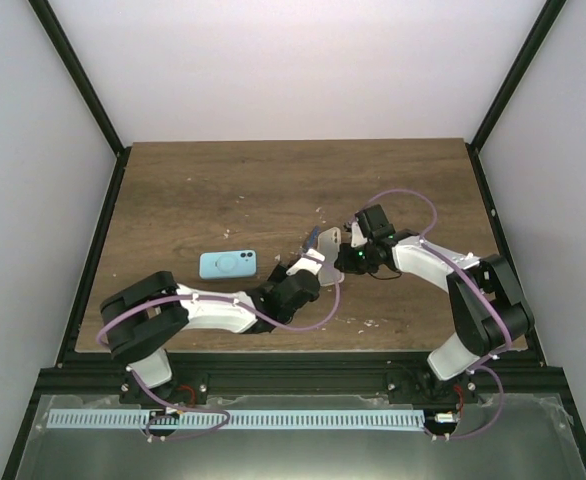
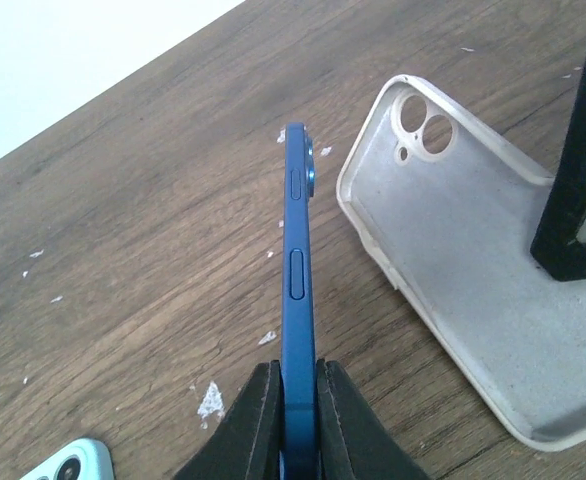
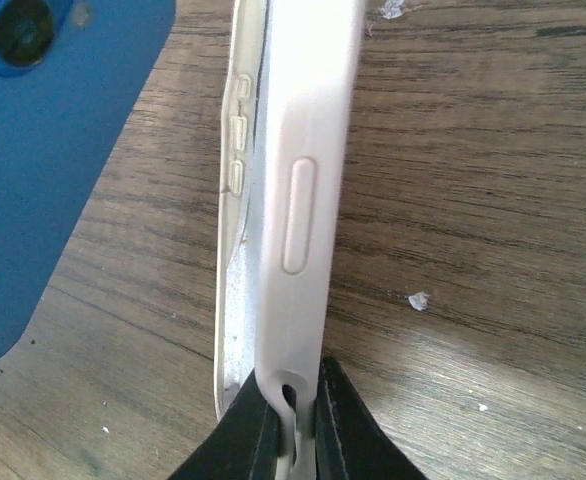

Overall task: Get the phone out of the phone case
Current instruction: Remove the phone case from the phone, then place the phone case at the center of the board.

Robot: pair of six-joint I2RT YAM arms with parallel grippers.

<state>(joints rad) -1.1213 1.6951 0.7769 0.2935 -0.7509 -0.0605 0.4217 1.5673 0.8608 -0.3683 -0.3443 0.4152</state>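
The dark wooden table (image 1: 273, 190), flecked with pale debris (image 2: 211, 402), stands between plain white walls (image 1: 303, 60). The left gripper (image 2: 298, 425) is clamped on the slim blue phone (image 2: 297, 290) (edge-on) at its bottom end; the long axis runs away from the fingers, camera end farthest. The right gripper (image 3: 293, 430) pinches the empty off-white soft case (image 3: 298, 200), just beside the phone.

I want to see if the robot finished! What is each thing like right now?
blue phone: out of the case, held up on its edge.
phone case: empty, pinched by one long side.
left gripper: shut on the blue phone.
right gripper: shut on the phone case.
light blue phone: lying flat, camera side up, nothing holding it.
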